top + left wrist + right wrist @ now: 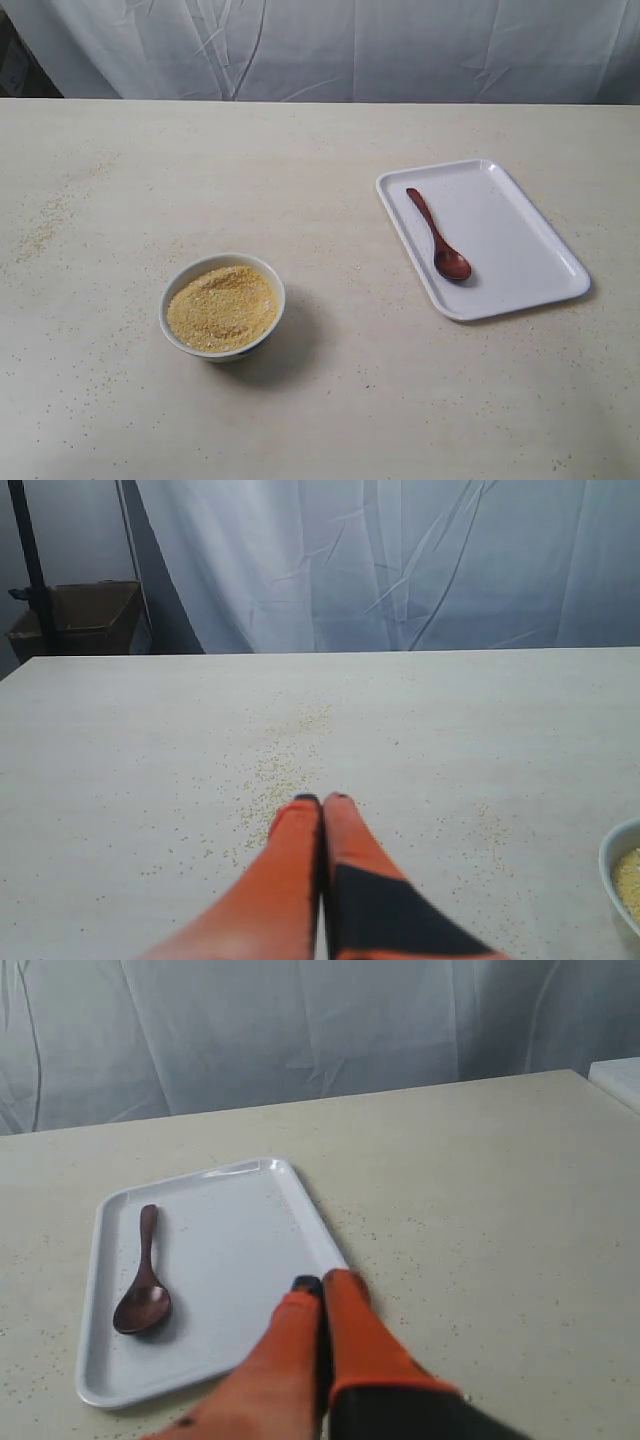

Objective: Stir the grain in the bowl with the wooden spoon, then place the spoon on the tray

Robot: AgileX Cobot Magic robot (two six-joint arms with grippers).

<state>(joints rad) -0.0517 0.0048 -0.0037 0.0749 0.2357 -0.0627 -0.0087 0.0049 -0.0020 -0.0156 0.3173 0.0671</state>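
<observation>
The white bowl (222, 305) stands on the table, filled with golden grain (221, 307). Its rim (622, 865) shows at the edge of the left wrist view. The dark wooden spoon (438, 236) lies on the white tray (520, 250), head toward the near edge; the right wrist view also shows the spoon (142, 1280) on the tray (240, 1260). Neither gripper appears in the exterior view. My left gripper (322, 800) is shut and empty over bare table beside the bowl. Over the tray's edge, away from the spoon, my right gripper (322, 1282) is shut, holding nothing.
Loose grains (285, 765) are scattered on the beige table ahead of the left gripper and at the far left (45, 225). A white cloth backdrop (330, 45) hangs behind the table. A cardboard box (90, 615) sits beyond the table's far corner.
</observation>
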